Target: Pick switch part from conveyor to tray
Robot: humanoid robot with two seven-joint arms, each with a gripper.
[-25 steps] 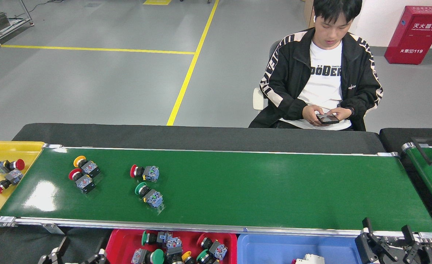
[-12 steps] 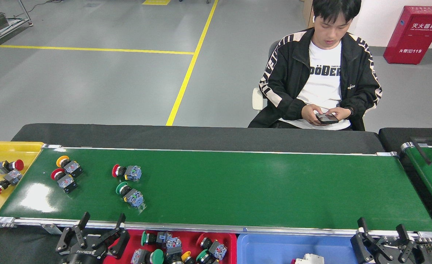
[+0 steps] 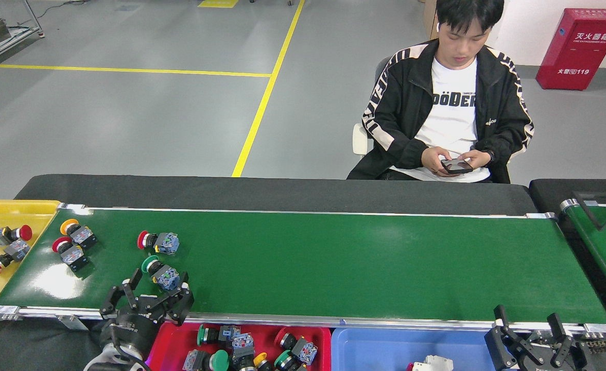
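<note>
My left claw (image 3: 156,291), jaws apart, has risen onto the conveyor (image 3: 333,263); the green-capped switch part (image 3: 160,273) has drifted left to my twelve o'clock, nearly between the fingers, ready for clamping

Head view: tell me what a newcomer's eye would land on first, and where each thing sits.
The long green conveyor spans the view, with four switch parts clustered at its left end. The left gripper reaches over the near rail, jaws open, just short of the green-capped switch part. Behind the belt, a seated person looks at a phone.
</note>
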